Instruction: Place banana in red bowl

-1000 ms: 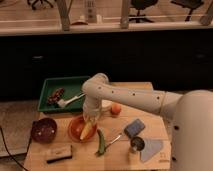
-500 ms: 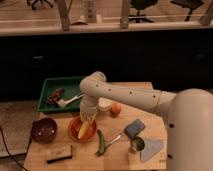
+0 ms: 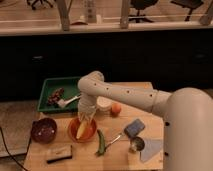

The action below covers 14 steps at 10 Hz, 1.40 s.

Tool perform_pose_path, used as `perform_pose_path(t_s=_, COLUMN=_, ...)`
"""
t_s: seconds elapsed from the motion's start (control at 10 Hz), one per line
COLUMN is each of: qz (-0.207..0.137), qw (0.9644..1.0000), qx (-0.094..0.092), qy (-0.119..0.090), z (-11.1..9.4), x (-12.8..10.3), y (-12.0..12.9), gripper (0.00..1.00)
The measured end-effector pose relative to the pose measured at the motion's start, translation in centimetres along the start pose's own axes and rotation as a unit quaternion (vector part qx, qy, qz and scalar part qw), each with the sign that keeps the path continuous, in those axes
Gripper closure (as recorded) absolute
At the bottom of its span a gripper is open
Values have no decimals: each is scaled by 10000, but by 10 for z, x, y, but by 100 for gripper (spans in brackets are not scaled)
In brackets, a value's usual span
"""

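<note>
Over the front left part of the table (image 3: 85, 159), the gripper (image 3: 86, 116) hangs just above the red bowl (image 3: 70, 131), pointing down; whether it grips the banana or has let go, I cannot tell. The banana (image 3: 81, 131) lies tilted inside the bowl, its upper end at the gripper, likely because it is being set down. The arm (image 3: 120, 94) reaches across from the right edge, elbow high, wrist dropped. A maroon bowl (image 3: 44, 130) sits nearer the left edge.
</note>
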Motion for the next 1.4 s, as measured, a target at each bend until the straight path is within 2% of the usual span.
perform_pose_path(t_s=0.2, qz=-7, qw=10000, qx=4, qy=-23, z=0, x=1, y=0, gripper=59)
perform_pose_path(t_s=0.5, qz=-16, qw=10000, qx=-3, qy=-55, z=0, x=3, y=1, gripper=27)
perform_pose_path(t_s=0.6, qz=-13, qw=10000, qx=-15, qy=-63, z=0, x=4, y=2, gripper=22)
perform_pose_path(t_s=1.1, qz=-19, qw=9999, qx=-60, qy=-109, z=0, x=9, y=-1, gripper=20)
perform_pose_path(t_s=1.4, qz=24, qw=9999, qx=-27, qy=-141, z=-2, x=15, y=-2, gripper=20)
